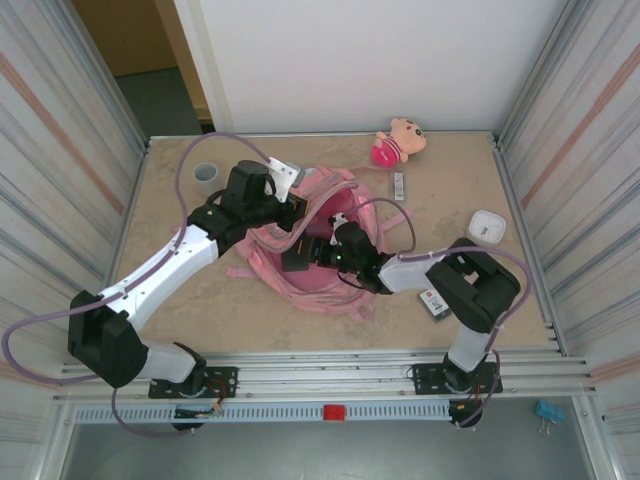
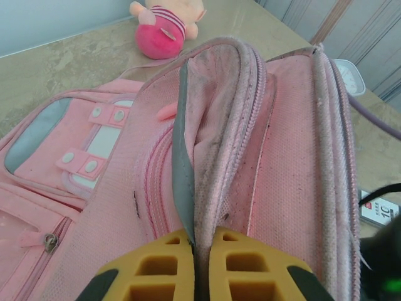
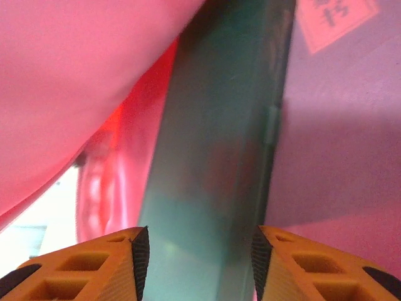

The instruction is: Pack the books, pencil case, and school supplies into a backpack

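Beige table (image 1: 450, 170), pink fabric backpack (image 2: 282, 157), flat teal book (image 3: 213, 157)

The backpack (image 1: 320, 290) lies at the centre of the table (image 1: 300, 325). A book (image 3: 213, 157) stands inside its opening. The doll (image 1: 398, 142) sits behind it, the cup (image 1: 206, 177) far left, the box (image 1: 486, 227) right.

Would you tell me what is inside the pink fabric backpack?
A dark flat book sits between the fingers of the right gripper beside a purple cover; backpack fabric hides the rest.
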`<state>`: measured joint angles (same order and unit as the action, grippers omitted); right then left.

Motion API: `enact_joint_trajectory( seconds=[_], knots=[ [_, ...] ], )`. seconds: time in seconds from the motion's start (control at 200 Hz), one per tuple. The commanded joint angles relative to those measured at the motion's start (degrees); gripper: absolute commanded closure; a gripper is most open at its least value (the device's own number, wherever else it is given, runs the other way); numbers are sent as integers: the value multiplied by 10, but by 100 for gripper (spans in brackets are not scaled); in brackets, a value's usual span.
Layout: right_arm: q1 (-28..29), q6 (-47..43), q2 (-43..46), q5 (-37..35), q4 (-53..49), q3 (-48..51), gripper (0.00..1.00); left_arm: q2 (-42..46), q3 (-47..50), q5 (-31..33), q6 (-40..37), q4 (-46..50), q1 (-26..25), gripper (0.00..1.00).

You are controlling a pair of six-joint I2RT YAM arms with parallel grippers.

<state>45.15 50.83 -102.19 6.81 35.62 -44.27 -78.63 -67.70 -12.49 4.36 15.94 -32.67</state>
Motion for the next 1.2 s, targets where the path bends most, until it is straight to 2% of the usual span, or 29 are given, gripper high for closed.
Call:
enact_joint_trajectory(
  seconds=[0.0, 0.135, 0.416, 0.531, 0.621, 0.691, 0.807, 0.862, 1.002, 1.192],
  knots=[
    [-7, 17, -52, -7, 58, -38, 51, 35, -8, -3, 0, -78, 7, 100],
    [-13, 0, -97, 18, 110, -62, 52, 40, -7, -10, -6, -82, 7, 100],
    [-19, -42, -164, 111, 142, -133, 60, 37, -11, -18, -10, -83, 7, 100],
    [-16, -46, -174, 146, 145, -150, 65, 35, -9, -9, -14, -86, 8, 100],
    [-14, -46, -163, 154, 143, -144, 65, 33, -3, 17, -15, -84, 9, 100],
    [-16, -47, -141, 150, 135, -128, 62, 31, 1, 34, -10, -81, 16, 100],
    [-23, -46, -91, 141, 114, -86, 46, 32, 10, 62, 2, -76, 23, 100],
    [-28, -47, -60, 138, 101, -62, 42, 35, 16, 77, 4, -72, 26, 100],
    [-51, -48, 30, 130, 14, -12, 37, 45, 36, 101, 13, -66, 30, 100],
    [-121, -90, 161, 126, -249, -3, 33, 62, 58, 95, 20, -63, 32, 100]
  ],
)
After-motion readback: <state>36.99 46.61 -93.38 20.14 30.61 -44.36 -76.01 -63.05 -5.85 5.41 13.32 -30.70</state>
